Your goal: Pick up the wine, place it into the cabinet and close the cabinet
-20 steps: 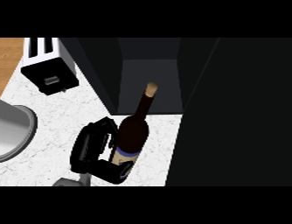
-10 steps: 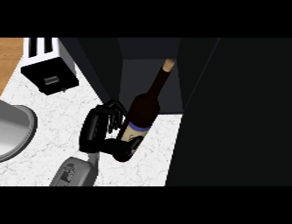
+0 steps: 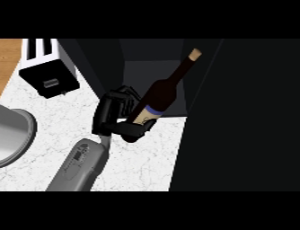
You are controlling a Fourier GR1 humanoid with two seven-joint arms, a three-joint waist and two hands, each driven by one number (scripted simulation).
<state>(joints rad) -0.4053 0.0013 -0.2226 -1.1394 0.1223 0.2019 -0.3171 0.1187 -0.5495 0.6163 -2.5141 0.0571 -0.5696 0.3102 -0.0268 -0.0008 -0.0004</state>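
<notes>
Curling fingers (image 3: 127, 95) of the left hand (image 3: 109, 114) clasp the wine bottle (image 3: 162, 92).

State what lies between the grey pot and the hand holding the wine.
Head view: only bare marble counter separates the pot from the left hand curled round the wine bottle.

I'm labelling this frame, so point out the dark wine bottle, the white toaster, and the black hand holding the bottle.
Dark glass wine bottle (image 3: 162, 92): head view, on its dark upper body.
White boxy toaster (image 3: 43, 60): head view, on its white top.
Black hand (image 3: 113, 112): head view, on its curled fingers.
</notes>
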